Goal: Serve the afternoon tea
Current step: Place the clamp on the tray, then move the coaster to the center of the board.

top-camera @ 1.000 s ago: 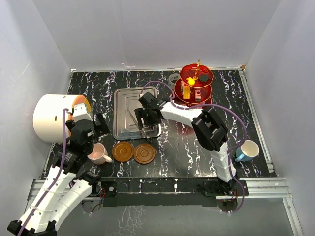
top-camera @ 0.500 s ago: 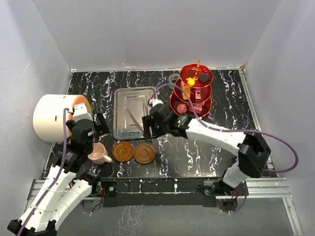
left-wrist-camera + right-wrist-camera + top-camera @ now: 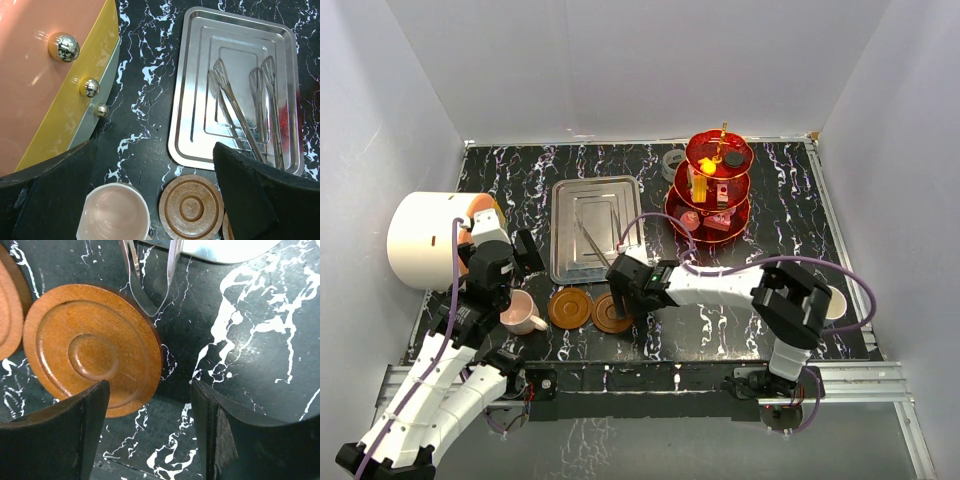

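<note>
Two brown saucers lie side by side near the front edge. My right gripper hovers open over the right saucer, its left finger above that saucer's near rim, holding nothing. The pink cup stands left of the saucers, below my open left gripper. The left saucer shows beside the cup. The red three-tier stand holds sweets at the back right. The blue cup is partly hidden behind the right arm.
A silver tray with metal tongs lies behind the saucers; the tongs' joined end sticks out over the tray's front rim. A big white drum with an orange face stands at the left.
My right arm has swung back from over the tray toward the front edge and now sits over the right saucer. The left arm has hardly moved.
</note>
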`<state>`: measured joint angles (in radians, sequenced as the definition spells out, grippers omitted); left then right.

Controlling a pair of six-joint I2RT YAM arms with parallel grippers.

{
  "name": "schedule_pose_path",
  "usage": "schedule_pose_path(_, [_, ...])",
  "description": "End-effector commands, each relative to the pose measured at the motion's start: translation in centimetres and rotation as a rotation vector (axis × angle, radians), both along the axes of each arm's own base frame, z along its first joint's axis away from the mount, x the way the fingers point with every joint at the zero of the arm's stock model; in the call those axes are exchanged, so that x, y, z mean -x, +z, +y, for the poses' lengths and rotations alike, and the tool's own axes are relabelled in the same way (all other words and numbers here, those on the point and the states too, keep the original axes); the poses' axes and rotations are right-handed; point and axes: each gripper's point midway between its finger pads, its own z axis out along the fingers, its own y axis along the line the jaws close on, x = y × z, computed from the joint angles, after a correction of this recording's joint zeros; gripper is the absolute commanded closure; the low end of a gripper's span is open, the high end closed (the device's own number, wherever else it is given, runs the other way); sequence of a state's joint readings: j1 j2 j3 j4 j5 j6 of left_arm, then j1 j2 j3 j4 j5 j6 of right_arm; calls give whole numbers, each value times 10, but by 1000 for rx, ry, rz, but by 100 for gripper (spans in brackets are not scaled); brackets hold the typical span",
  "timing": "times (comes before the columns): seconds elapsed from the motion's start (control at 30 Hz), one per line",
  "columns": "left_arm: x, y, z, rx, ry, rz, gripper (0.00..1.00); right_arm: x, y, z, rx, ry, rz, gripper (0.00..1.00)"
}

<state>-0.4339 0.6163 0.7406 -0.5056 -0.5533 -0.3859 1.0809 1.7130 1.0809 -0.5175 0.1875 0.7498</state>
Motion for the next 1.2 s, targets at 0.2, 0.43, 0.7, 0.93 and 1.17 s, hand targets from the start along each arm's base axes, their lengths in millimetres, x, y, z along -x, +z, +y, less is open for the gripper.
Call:
schedule_pose_path(0.2, [0,2,2,-6,7,-5,1,-17,-19,-27,245,-118,-112,35])
schedule_pose_path(0.43, [-1,2,1,-8,5,-1,1,-19,-16,-126,331,-340,-102,39])
schedule_pose_path(0.7, [-1,1,-1,-5,-7,0,1,-37,9,-217,298,-603,-116,40])
schedule_pose_path(0.93, [-2,1,-2,-6,-11,4,1,-69,49,-195,72,-539,-137,41])
schedule_pose_path(1.17, [-1,4,3,-9,12,-8,1,-41,114,-58,-264,-208,-189,42])
